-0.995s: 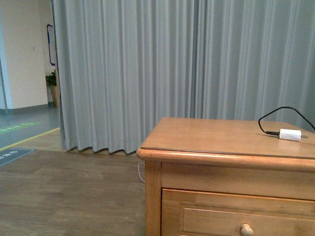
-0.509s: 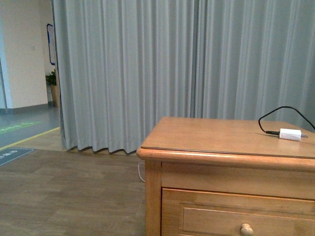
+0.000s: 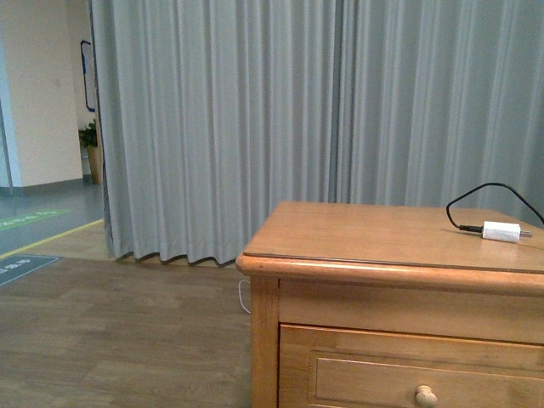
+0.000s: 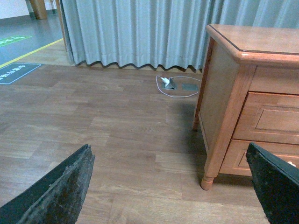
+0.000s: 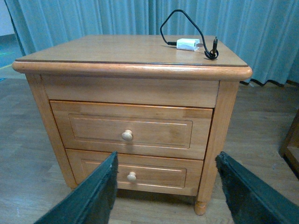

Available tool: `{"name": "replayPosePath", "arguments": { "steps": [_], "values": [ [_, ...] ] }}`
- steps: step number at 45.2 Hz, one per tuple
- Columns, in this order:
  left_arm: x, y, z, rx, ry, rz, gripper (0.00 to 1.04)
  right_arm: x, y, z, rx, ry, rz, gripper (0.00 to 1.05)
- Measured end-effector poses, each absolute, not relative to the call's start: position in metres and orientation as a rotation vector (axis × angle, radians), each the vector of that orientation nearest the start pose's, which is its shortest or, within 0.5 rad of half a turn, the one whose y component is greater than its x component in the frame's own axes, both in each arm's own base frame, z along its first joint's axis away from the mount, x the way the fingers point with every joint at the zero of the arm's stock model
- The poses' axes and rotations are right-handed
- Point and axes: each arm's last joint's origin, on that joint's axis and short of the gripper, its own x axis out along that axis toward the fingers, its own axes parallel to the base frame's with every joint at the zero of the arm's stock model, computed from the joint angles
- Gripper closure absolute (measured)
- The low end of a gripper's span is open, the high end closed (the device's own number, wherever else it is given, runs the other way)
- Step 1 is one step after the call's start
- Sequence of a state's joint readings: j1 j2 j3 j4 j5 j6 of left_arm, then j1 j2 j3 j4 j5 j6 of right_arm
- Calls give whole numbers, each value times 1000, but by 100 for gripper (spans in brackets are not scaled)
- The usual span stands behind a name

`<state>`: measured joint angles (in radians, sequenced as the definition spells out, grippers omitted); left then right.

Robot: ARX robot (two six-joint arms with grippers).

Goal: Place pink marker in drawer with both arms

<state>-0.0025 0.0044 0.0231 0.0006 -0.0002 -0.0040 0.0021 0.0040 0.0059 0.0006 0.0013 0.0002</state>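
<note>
The honey-coloured wooden cabinet stands at the right of the front view. Its upper drawer is shut, with a small round knob; the knob also shows in the front view. The pink marker is not in view in any frame. My left gripper is open and empty, low over the wooden floor to the left of the cabinet. My right gripper is open and empty, in front of the cabinet and facing its drawers. Neither arm shows in the front view.
A white plug with a black cable lies on the cabinet top; it also shows in the right wrist view. The lower drawer is shut. Grey curtains hang behind. A white cable lies on the floor.
</note>
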Motion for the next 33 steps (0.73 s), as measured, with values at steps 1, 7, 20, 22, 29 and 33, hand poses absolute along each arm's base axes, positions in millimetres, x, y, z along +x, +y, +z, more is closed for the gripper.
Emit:
{"name": "replayPosePath", "arguments": {
  "steps": [1, 7, 20, 22, 29, 33],
  "values": [
    [97, 0, 171, -4, -19, -2, 6, 98, 0, 165, 0, -2, 1, 37],
    [97, 0, 171, -4, -19, -2, 6, 98, 0, 165, 0, -2, 1, 12],
    [97, 0, 171, -4, -19, -2, 6, 98, 0, 165, 1, -2, 1, 8],
    [97, 0, 171, -4, -19, -2, 6, 98, 0, 165, 1, -2, 1, 8],
    [97, 0, 171, -4, -19, -2, 6, 98, 0, 165, 1, -2, 1, 8],
    [97, 0, 171, -4, -19, -2, 6, 98, 0, 165, 1, -2, 1, 8]
  ]
}}
